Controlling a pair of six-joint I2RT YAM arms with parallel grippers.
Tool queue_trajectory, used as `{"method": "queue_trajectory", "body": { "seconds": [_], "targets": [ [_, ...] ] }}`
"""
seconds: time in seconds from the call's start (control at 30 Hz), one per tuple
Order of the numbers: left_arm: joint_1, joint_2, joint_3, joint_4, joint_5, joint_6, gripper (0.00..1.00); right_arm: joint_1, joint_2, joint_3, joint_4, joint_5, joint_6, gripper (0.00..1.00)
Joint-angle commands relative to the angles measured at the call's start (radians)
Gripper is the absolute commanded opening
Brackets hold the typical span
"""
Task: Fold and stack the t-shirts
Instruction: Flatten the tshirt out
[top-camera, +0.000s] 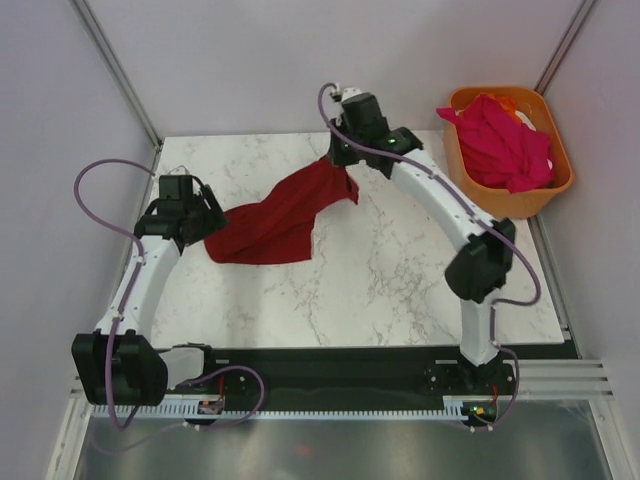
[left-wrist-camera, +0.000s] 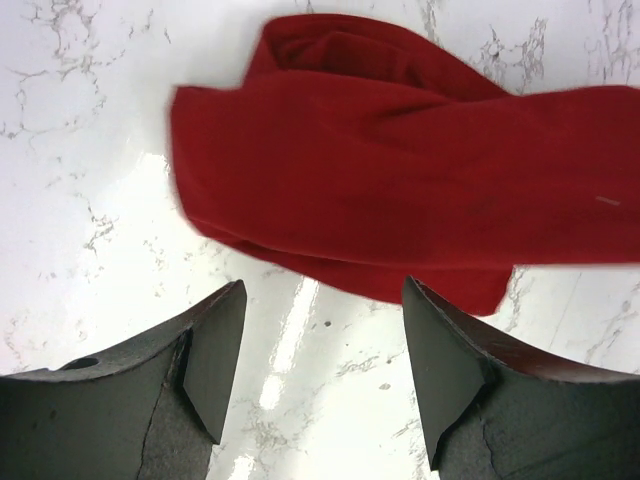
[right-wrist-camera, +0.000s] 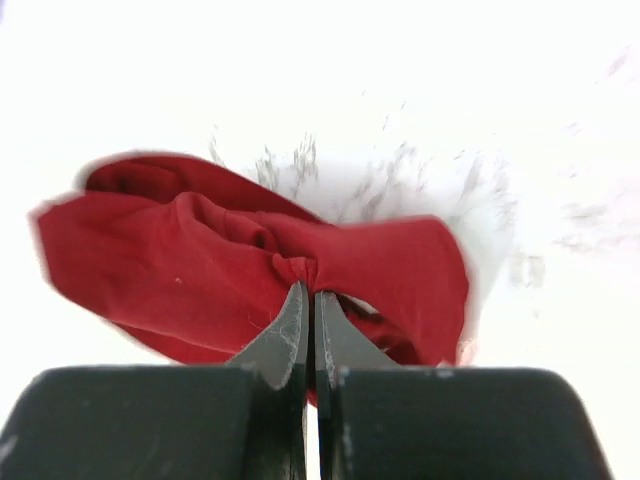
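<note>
Right tool (right-wrist-camera: 308, 300): fingers pressed together, pinching a small gather of the crimson t-shirt (top-camera: 285, 215); cloth bunches right at the tips in the right wrist view. In the top view this tool (top-camera: 340, 160) sits at the far middle of the surface (top-camera: 390, 280), over the shirt's far right end.

Left tool (left-wrist-camera: 320, 330): fingers spread wide, nothing between them, bare marble showing in the gap. The right finger (left-wrist-camera: 450, 360) lies just beside the near hem of the crimson t-shirt (left-wrist-camera: 400, 180); contact cannot be told. In the top view the tool (top-camera: 205, 225) is at the shirt's left end, left side of the surface.

Crimson t-shirt: one. Stretched as a crumpled band running from the left tool, near left, up to the right tool, far right. Widest part rests on the surface toward the left; the far right end is narrow and gathered. Folds and creases along its length in the right wrist view (right-wrist-camera: 240, 260).

Magenta t-shirt (top-camera: 505, 140): one, heaped in the orange tub (top-camera: 555, 185), spilling a little over its far left rim.

Orange tub: one, at the far right corner of the surface, well apart from the crimson shirt.

Arms: two, white with black joints. Tools: two.
</note>
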Motion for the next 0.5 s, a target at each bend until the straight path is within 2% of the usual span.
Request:
{"method": "queue_trajectory", "body": {
  "seconds": [0.0,0.03,0.1,0.17,0.23,0.27,0.37,0.47],
  "targets": [
    [0.003,0.066,0.071,0.003,-0.021,-0.015,0.72,-0.013,-0.323,-0.044,-0.014,0.150,-0.093,0.00],
    [0.002,0.129,0.080,0.000,0.015,-0.085,0.72,-0.022,-0.357,-0.095,-0.011,0.218,-0.086,0.00],
    [0.000,0.199,0.124,0.000,0.036,-0.095,0.72,-0.054,-0.419,-0.237,-0.009,0.233,-0.044,0.00],
    [-0.011,0.327,0.166,0.000,0.031,-0.095,0.72,-0.061,-0.451,-0.369,0.021,0.195,-0.033,0.00],
    [-0.018,0.420,0.239,0.000,0.046,-0.091,0.71,-0.059,-0.465,-0.431,0.043,0.156,-0.018,0.00],
    [-0.030,0.501,0.267,0.003,0.107,-0.091,0.70,-0.059,-0.476,-0.474,0.062,0.147,-0.012,0.00],
    [-0.099,0.607,0.371,0.020,0.128,-0.069,0.70,-0.061,-0.489,-0.496,0.081,0.126,-0.006,0.00],
    [-0.162,0.641,0.428,0.043,0.163,-0.061,0.72,-0.059,-0.497,-0.480,0.075,0.130,-0.015,0.00]
  ]
}}
